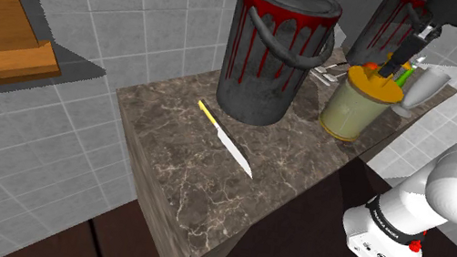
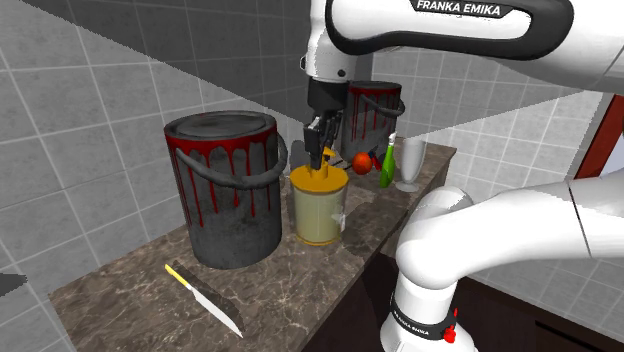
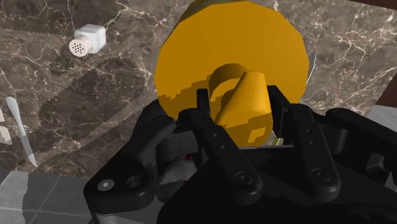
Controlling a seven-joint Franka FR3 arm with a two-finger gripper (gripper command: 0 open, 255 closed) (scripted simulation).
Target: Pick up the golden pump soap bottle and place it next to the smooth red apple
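The soap bottle (image 1: 351, 111) (image 2: 318, 212) has a pale yellowish body and a golden-orange top, and is held upright above the marble counter (image 1: 183, 176). My black gripper (image 1: 399, 62) (image 2: 318, 152) (image 3: 242, 105) holds it from above. In the wrist view the golden pump head (image 3: 245, 95) sits between both fingers (image 3: 207, 111), which press against its sides. The red apple (image 2: 361, 163) (image 1: 371, 69) lies just behind the bottle, toward the counter's far end.
A large paint-stained bucket (image 1: 274, 51) (image 2: 225, 185) stands beside the bottle, a second bucket (image 2: 375, 108) behind. A green bottle (image 2: 386, 165) and a pale goblet (image 2: 409, 163) stand on one side of the apple. A yellow-handled knife (image 1: 227, 141) (image 2: 205, 298) lies on the counter, a white shaker (image 3: 89, 39) nearby.
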